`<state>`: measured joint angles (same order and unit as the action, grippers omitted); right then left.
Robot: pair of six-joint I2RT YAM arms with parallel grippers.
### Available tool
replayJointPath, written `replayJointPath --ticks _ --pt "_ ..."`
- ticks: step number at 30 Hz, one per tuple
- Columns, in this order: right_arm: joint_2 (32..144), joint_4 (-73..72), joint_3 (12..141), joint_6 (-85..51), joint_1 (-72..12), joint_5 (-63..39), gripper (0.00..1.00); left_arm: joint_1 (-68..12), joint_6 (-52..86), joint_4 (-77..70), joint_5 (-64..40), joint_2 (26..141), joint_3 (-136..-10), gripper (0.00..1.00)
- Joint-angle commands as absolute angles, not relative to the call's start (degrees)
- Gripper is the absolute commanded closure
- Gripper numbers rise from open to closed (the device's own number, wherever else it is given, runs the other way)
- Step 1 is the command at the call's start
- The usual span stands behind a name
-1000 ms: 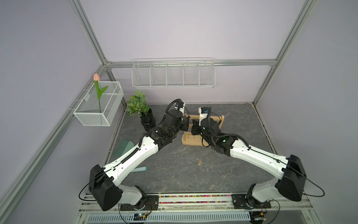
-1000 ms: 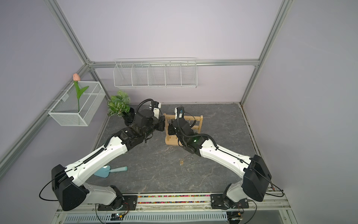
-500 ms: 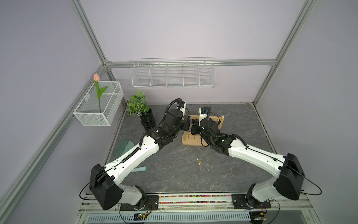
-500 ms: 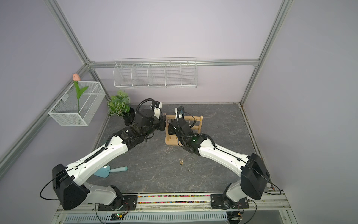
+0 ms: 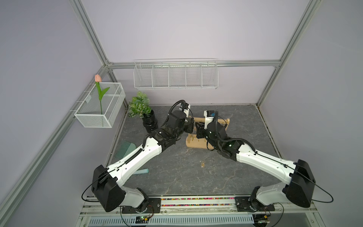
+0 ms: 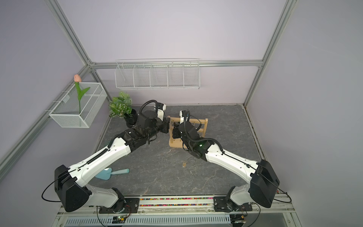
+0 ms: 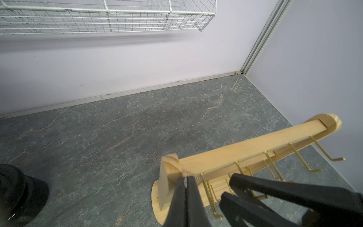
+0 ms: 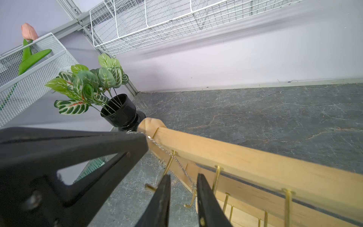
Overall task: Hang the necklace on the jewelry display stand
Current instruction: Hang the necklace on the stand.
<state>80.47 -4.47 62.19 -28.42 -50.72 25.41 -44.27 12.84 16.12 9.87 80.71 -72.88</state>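
Now L tool (image 7: 186, 180) pinches necklace (image 8: 182, 168) at stand (image 7: 255, 145).

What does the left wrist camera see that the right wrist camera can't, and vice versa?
Only the left wrist view: the far upright of the jewelry display stand, with the wall corner behind it. Only the right wrist view: the tulip and its mesh basket. Both: the stand, the necklace pinched by the shut left gripper, the long wire basket.
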Motion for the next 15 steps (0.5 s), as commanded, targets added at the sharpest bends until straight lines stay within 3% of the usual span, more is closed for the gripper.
replayJointPath --ticks 1,15 --pt "78.1 -1.6 60.8 -26.3 -50.5 24.8 0.68 -44.0 13.2 15.5 8.3 81.5 -75.3 1.0" --pt "76.7 0.3 63.8 -19.5 -49.0 13.2 0.52 -44.1 14.2 16.3 4.1 83.6 -77.9 1.0"
